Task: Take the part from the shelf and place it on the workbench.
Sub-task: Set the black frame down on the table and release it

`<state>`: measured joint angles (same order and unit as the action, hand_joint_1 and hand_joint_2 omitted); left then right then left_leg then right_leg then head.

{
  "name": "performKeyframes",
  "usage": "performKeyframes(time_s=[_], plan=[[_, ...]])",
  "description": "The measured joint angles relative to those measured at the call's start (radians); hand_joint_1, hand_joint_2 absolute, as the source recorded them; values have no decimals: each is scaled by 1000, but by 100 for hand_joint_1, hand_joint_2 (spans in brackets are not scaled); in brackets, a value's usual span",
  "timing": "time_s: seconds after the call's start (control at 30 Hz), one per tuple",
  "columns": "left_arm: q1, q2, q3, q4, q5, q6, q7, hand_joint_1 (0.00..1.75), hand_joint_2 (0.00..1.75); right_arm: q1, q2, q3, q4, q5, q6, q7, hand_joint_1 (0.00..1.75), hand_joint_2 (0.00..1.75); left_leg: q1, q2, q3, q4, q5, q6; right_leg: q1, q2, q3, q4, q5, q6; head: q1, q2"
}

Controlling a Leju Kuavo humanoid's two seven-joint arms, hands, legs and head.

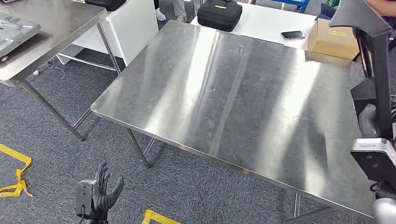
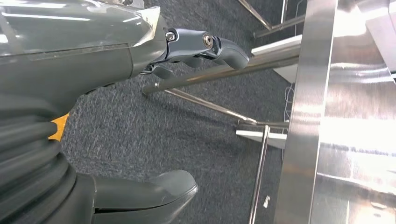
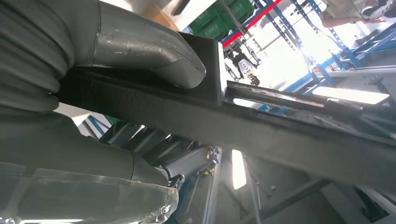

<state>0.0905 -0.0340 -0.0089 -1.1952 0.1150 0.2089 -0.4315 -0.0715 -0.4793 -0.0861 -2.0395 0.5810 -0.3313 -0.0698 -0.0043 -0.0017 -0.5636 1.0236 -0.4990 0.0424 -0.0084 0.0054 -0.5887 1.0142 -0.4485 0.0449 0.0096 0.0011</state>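
My right hand (image 1: pixel 370 119) grips a long black angular part (image 1: pixel 373 51) and holds it nearly upright over the right edge of the steel workbench (image 1: pixel 224 93). In the right wrist view the grey thumb (image 3: pixel 140 51) presses on the black part (image 3: pixel 280 135), with fingers wrapped under it. My left hand (image 1: pixel 100 193) hangs low beside the workbench's front left corner, above the carpet, fingers apart and holding nothing. The left wrist view shows that hand (image 2: pixel 93 70) near the workbench's edge (image 2: pixel 303 116) and its legs.
A second steel table (image 1: pixel 56 28) stands at the left with a grey metal part (image 1: pixel 14 30) on it. Behind the workbench a white table carries a black case (image 1: pixel 219 14), a phone (image 1: pixel 293 35) and a cardboard box (image 1: pixel 332 41). Yellow tape (image 1: pixel 16 179) marks the carpet.
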Motion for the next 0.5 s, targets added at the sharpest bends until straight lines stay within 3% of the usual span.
performKeyframes(time_s=[0.4,0.5], plan=[[-17,3,-7,20,11,-3,0,0,175,-105,-21,50,77,56,24,28,175,175,-1,-2,-3,0,-1,0,0,-3,-1,0,-3,2,0,0],[-25,4,-11,25,13,-3,0,0,175,-141,-21,70,95,78,32,38,175,175,-4,-3,-2,-4,-1,12,-6,-5,3,-12,2,9,-1,0]])
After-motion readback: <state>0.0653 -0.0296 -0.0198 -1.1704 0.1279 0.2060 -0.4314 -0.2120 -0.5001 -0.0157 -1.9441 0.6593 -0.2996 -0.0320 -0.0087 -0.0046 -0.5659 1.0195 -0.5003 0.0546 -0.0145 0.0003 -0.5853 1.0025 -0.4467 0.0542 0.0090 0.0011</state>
